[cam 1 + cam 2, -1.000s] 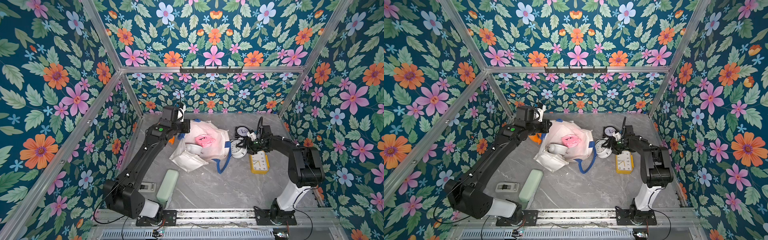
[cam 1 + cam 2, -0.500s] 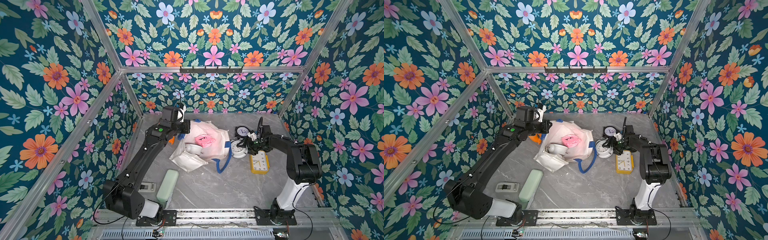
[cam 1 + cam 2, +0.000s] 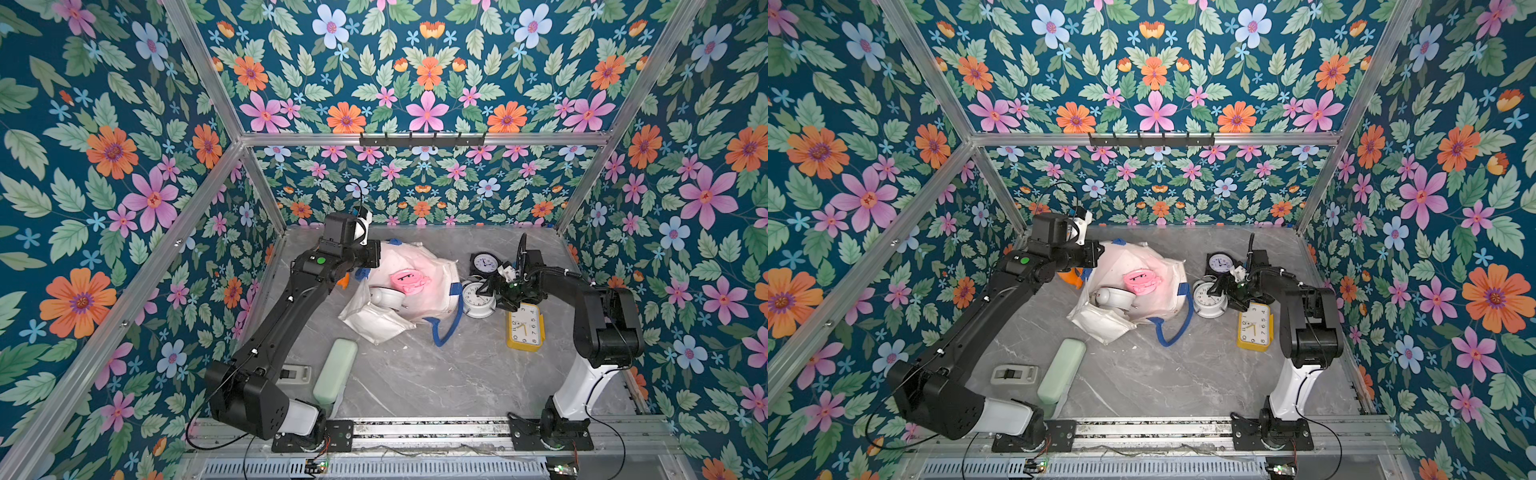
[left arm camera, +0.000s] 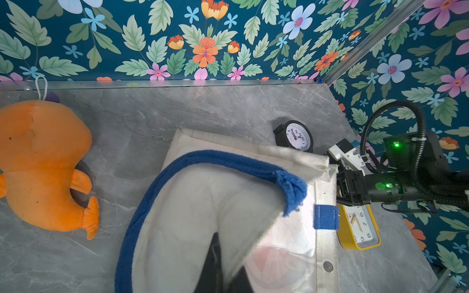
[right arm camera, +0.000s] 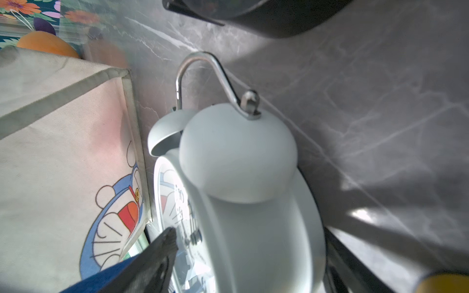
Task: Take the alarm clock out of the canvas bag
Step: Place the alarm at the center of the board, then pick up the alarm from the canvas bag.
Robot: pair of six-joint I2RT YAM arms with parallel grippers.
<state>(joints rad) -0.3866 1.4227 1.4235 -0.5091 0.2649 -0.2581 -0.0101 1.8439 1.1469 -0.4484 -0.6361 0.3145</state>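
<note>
The canvas bag (image 3: 432, 303) lies slumped in the middle of the grey desk (image 3: 415, 382). The left tool (image 3: 375, 259) is pinched tight on the bag's far edge and grips the cloth. The white alarm clock (image 3: 478, 297) stands on the desk just beside the bag, outside it. The right tool (image 3: 489, 291) has its jaws spread wide, one on each side of this clock. I cannot tell if they touch it. Inside the bag sit a pink thing (image 3: 405, 281) and a white round thing (image 3: 386, 297) (maybe a clock too). A black clock (image 3: 484, 263) and a yellow clock (image 3: 524, 328) are close by.
</note>
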